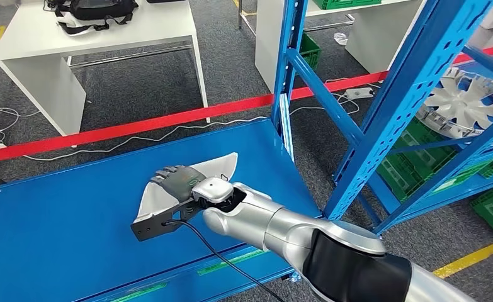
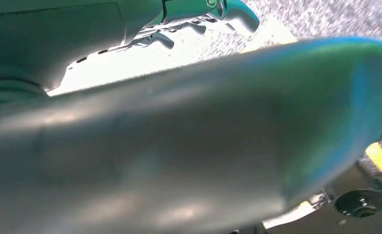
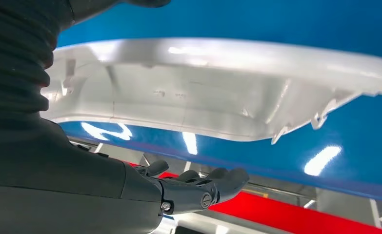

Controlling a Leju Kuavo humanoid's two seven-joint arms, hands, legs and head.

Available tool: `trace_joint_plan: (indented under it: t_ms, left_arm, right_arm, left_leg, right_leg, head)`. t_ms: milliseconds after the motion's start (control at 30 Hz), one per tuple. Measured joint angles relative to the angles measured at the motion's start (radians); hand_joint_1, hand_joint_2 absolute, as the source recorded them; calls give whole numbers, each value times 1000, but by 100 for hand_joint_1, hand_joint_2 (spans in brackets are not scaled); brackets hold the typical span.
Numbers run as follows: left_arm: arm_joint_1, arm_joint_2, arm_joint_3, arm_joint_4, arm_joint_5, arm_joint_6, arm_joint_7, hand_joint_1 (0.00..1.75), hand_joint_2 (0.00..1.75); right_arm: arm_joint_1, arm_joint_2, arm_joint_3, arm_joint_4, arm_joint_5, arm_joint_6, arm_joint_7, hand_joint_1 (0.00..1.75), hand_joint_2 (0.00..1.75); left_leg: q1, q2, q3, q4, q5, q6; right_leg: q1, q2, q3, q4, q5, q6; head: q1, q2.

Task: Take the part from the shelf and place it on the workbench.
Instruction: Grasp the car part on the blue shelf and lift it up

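The part (image 1: 221,165) is a white, roughly triangular plastic cover lying flat on the blue workbench (image 1: 61,220). My right hand (image 1: 181,179) reaches in from the right and sits over its middle. In the right wrist view the part (image 3: 218,92) rests against the blue bench top (image 3: 276,19). The dark fingers (image 3: 198,187) stretch out with a clear gap between them and the part. My left hand (image 2: 203,17) hangs beside a blurred blue-grey surface (image 2: 228,136), fingers loosely apart and holding nothing.
A blue steel shelf (image 1: 420,69) stands at the right with white round parts (image 1: 464,104) on it and green crates (image 1: 420,157) below. Red tape (image 1: 136,126) crosses the grey floor beyond the bench. A white table (image 1: 105,38) stands at the back left.
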Motion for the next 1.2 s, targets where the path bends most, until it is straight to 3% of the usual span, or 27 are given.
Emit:
trace_joint_plan:
  t_ms: [67, 100, 200, 333, 500, 867, 1000, 1200]
  left_arm:
    - [-1, 0, 3, 0, -1, 0, -1, 0, 0]
    - [-1, 0, 5, 0, -2, 0, -2, 0, 0]
    - [-1, 0, 8, 0, -3, 0, -3, 0, 0]
    - [-2, -1, 13, 0, -3, 0, -5, 0, 0]
    - [-2, -6, 15, 0, -3, 0, -4, 0, 0]
    - [-2, -7, 24, 0, -4, 0, -6, 0, 0]
    - [-1, -7, 27, 0, -4, 0, -11, 0, 175]
    - [0, -7, 33, 0, 3, 0, -27, 0, 175]
  right_arm:
    - [0, 0, 1, 0, -5, 7, -3, 130, 175]
    - [0, 1, 2, 0, -8, 11, -4, 172, 175]
    - [1, 2, 3, 1, -11, 18, -6, 175, 175]
    - [2, 2, 4, 2, -12, 20, -5, 175, 175]
    - [2, 2, 9, 7, -11, 21, -3, 175, 175]
    - [0, 4, 11, 9, -10, 15, -2, 175, 175]
    - [0, 4, 12, 9, -10, 14, 0, 175, 175]
    - [-4, 4, 12, 10, -18, -1, 4, 175, 175]
  left_leg:
    - [-3, -1, 4, 1, -4, -11]
    - [-4, -1, 5, 0, -6, -9]
    - [-4, 0, 11, -8, -6, 2]
    - [-4, 0, 17, -18, 4, -16]
    - [-4, 0, 18, -20, 5, -25]
    - [-6, -1, 20, -20, 2, -25]
    - [-6, -1, 21, -19, 2, -25]
    - [-6, -1, 22, -19, 1, -24]
  right_leg:
    - [2, 1, 27, -73, 30, -8]
    - [3, 2, 28, -78, 30, -10]
    - [3, 4, 30, -82, 35, -14]
    - [3, 4, 30, -82, 35, -19]
    - [4, 4, 31, -81, 34, -22]
    - [3, 4, 38, -87, 33, -22]
    - [2, 3, 40, -89, 33, -22]
    - [2, 4, 42, -90, 33, -21]
  head:
    - [0, 0]
    - [-1, 0]
    - [-1, 0]
    - [-1, 0]
    - [0, 0]
    - [0, 0]
    - [0, 0]
    - [0, 0]
